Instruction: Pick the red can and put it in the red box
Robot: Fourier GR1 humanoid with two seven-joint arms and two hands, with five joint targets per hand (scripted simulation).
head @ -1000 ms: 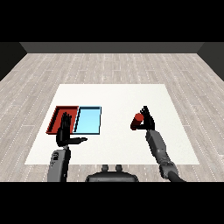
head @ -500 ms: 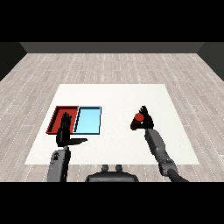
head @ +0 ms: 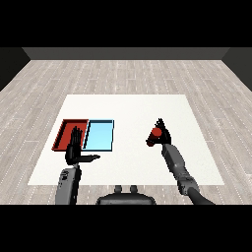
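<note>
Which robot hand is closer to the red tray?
The left hand. It hovers at the red tray's near edge, fingers straight. The right hand is far off to the right, open beside the red can.

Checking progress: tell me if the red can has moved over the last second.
No. The red can, not yet held in the right hand, has stayed where it was.
</note>
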